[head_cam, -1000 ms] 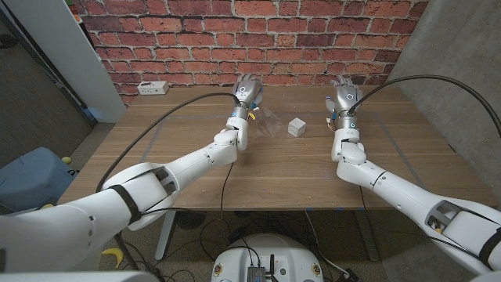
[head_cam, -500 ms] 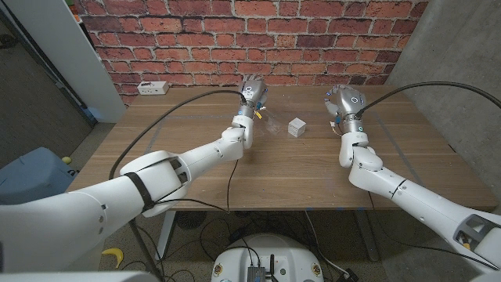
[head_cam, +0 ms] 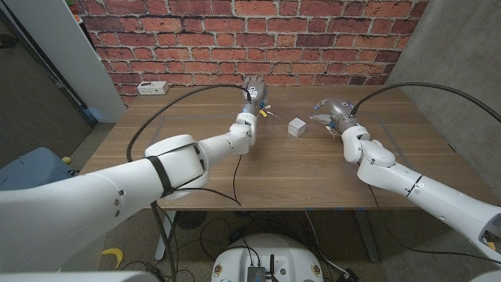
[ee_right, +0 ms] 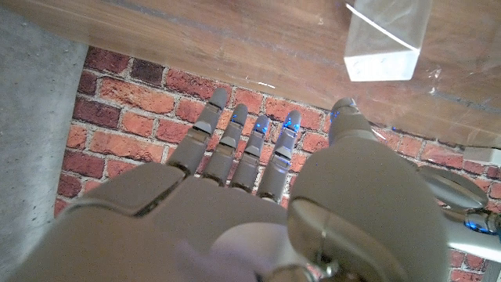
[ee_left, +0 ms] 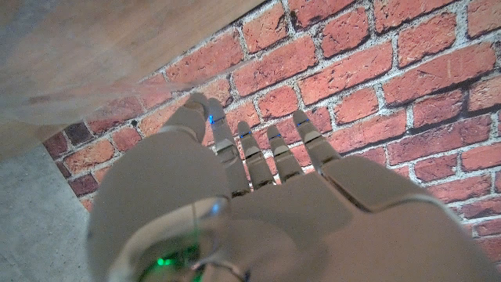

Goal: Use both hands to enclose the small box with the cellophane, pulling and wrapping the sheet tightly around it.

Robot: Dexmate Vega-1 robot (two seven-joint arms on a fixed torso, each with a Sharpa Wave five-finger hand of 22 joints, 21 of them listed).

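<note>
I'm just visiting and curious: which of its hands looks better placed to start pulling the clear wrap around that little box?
Probably the right hand: it hangs closer to the small box than the left hand. Both look empty.

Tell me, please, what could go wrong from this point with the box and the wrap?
The cellophane is nearly invisible on the wood, so either hand could miss its edge. The small box is light and loose; the right hand or left hand closing in from the sides might knock it away.
</note>
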